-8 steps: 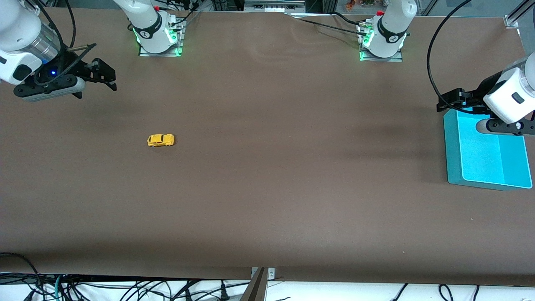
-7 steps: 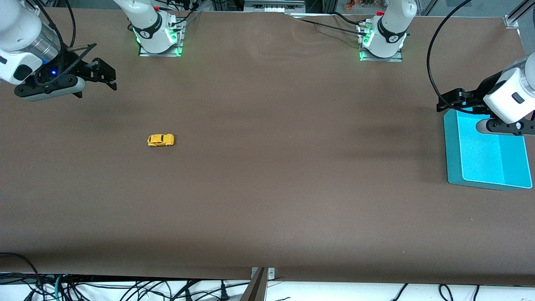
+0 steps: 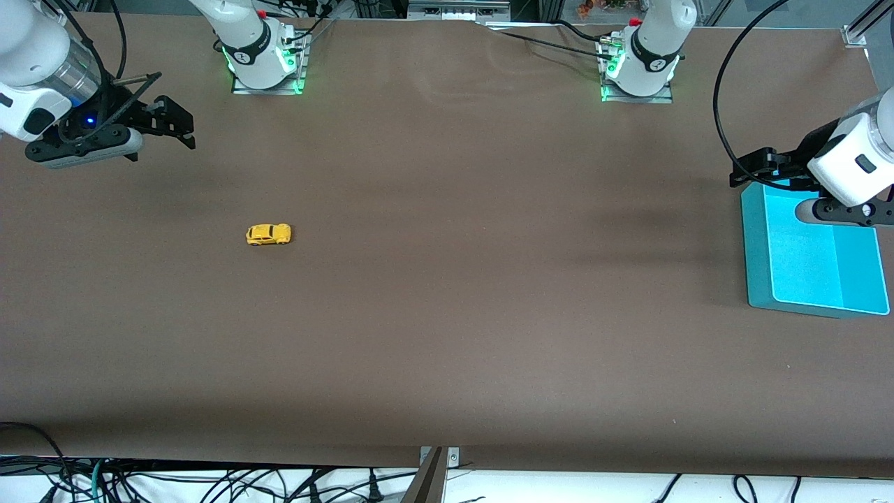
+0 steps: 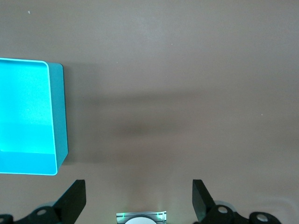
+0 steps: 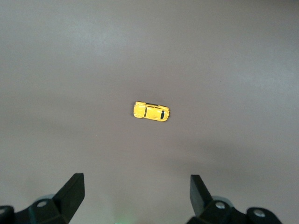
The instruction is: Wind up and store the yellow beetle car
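Note:
The yellow beetle car [image 3: 268,235] stands on its wheels on the brown table, toward the right arm's end. My right gripper [image 3: 162,143] hangs open and empty in the air over the table near that end, well apart from the car. In the right wrist view the car [image 5: 151,111] lies on the table ahead of the open right gripper [image 5: 135,189]. My left gripper [image 3: 751,175] hangs open and empty over the corner of the teal bin at the left arm's end. The left wrist view shows that gripper [image 4: 138,196] wide open.
An empty teal bin [image 3: 754,244] stands at the left arm's end of the table; it also shows in the left wrist view [image 4: 58,116]. The two arm bases stand along the table's edge farthest from the front camera. Cables hang below the edge nearest it.
My right gripper has hardly moved. The car, the bin and the left arm have not moved.

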Robot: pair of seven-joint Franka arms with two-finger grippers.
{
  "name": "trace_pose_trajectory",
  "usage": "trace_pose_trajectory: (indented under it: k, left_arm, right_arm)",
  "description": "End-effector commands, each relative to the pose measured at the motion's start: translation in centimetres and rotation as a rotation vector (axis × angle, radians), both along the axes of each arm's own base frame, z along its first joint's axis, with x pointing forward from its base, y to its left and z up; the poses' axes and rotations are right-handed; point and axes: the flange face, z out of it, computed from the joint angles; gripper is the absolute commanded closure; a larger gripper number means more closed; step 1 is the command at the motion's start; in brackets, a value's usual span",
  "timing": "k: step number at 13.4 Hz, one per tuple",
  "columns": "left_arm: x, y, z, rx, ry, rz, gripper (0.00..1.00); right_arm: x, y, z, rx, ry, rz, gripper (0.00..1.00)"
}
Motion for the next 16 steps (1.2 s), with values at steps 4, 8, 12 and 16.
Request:
trace_pose_trajectory:
  k: [4,8,12,16]
  left_arm:
    - [0.23,-0.12,0.45,0.009,-0.012,-0.001,0.0]
    - [0.24,-0.03,0.45,0.009,-0.013,-0.001,0.0]
    - [0.25,0.15,0.45,0.009,-0.013,0.002,0.0]
    - [0.26,0.33,0.45,0.009,-0.012,0.005,0.0]
  right_arm:
    - [-0.56,-0.17,0.63,0.0,0.007,0.002,0.0]
    - [-0.57,-0.09,0.63,0.0,0.007,0.002,0.0]
    - [-0.57,-0.17,0.62,0.0,0.008,0.001,0.0]
    - [-0.59,-0.13,0.55,-0.003,0.009,0.004,0.0]
